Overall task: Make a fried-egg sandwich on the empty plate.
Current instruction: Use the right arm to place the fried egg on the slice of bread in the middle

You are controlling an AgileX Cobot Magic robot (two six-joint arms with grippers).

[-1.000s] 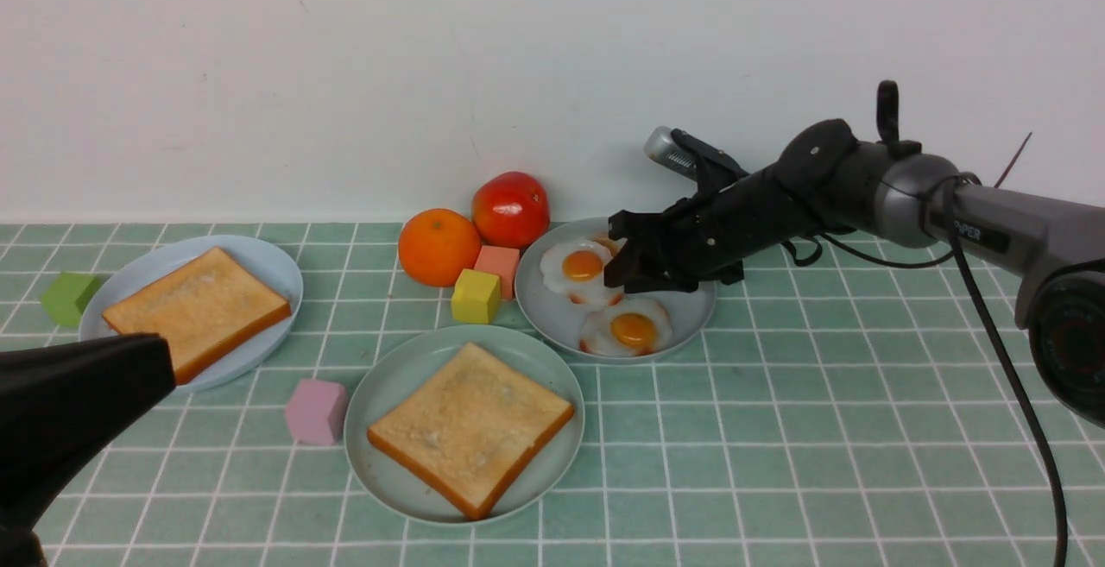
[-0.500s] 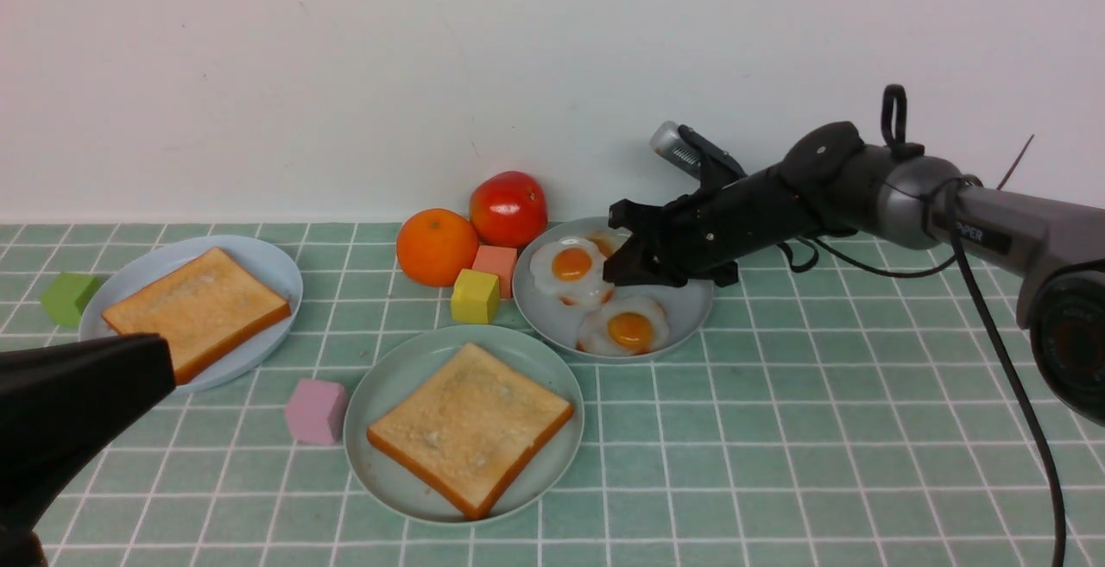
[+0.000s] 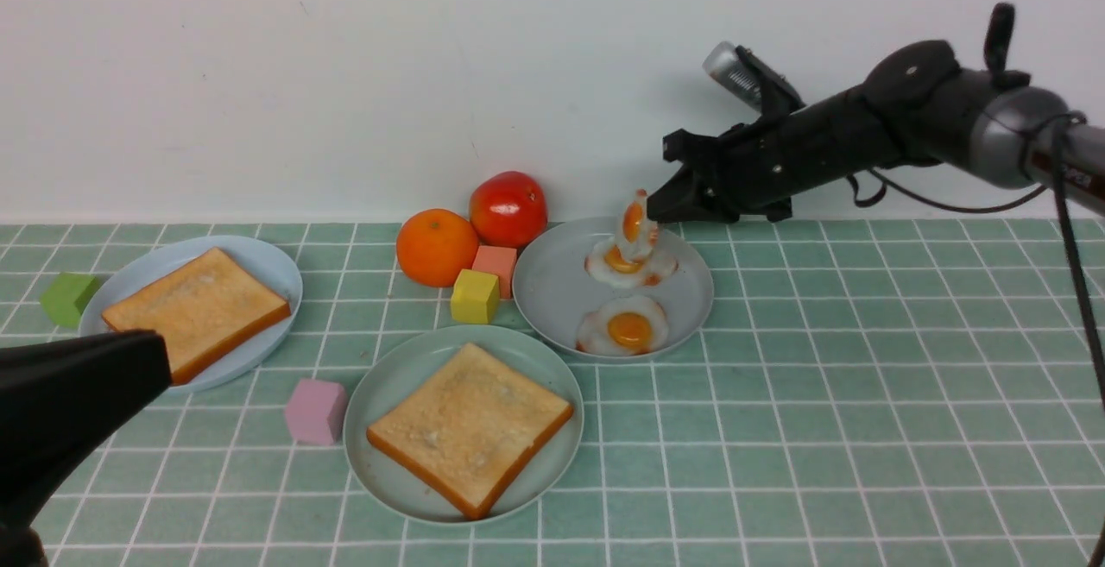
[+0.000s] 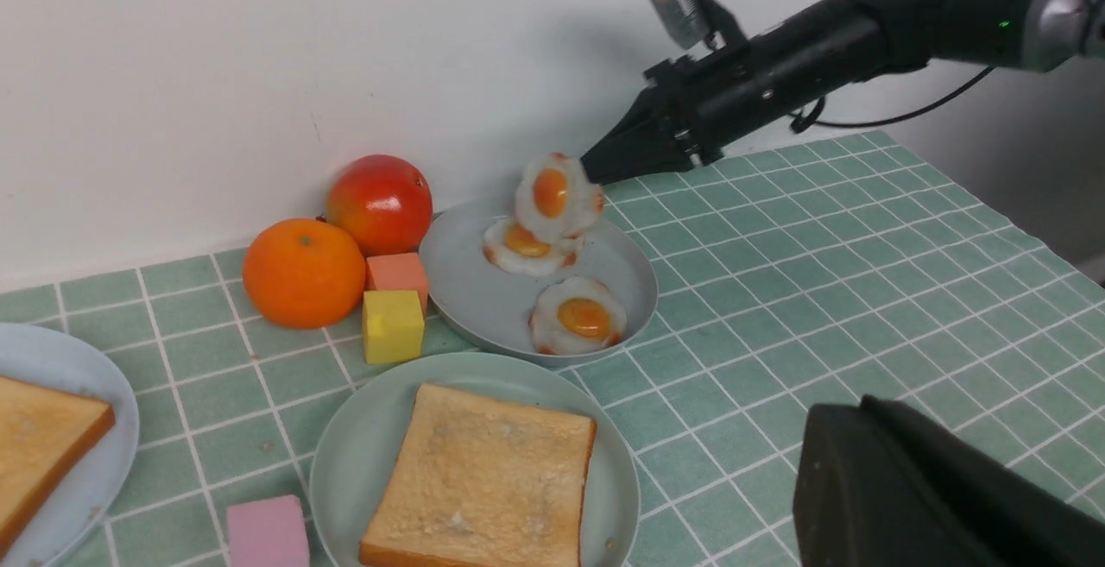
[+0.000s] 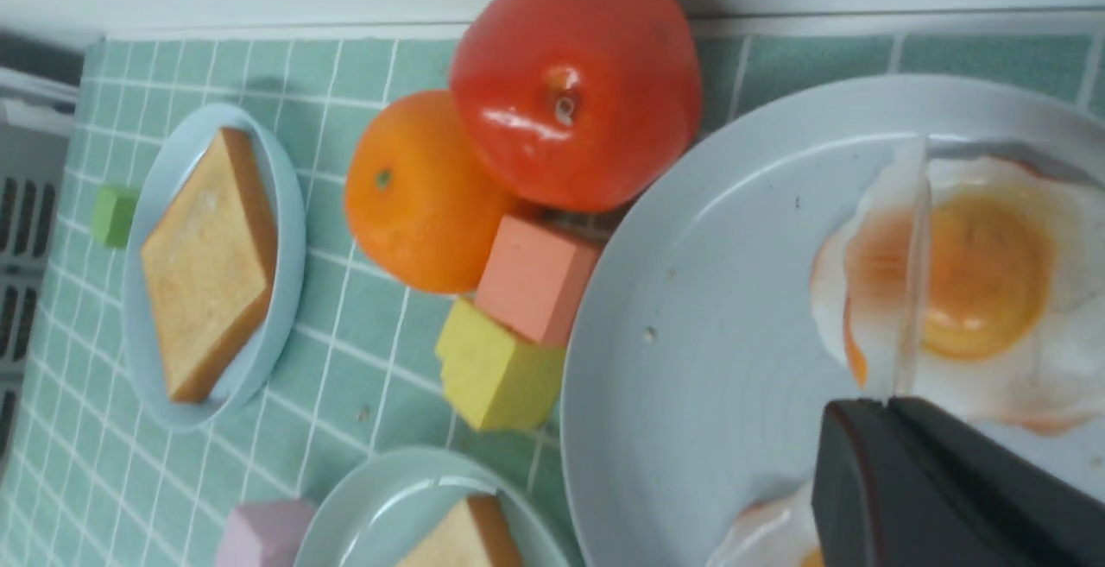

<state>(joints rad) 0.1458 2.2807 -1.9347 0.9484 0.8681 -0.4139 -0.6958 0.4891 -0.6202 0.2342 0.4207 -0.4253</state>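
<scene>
The right tool (image 3: 653, 209) was clamped on 1 fried egg (image 3: 634, 229) by its edge, dangling it above the grey plate (image 3: 552, 291). It would be best carried slowly and low onto the toast (image 3: 470, 429) on the mint-green plate (image 3: 363, 455).

A plain white wall (image 3: 345, 75), matt and evenly lit with only soft shadows across it, rises straight from the far edge of a tabletop (image 3: 820, 429) covered in small square sea-green tiles with white grout, a pale seam marking where they meet.
</scene>
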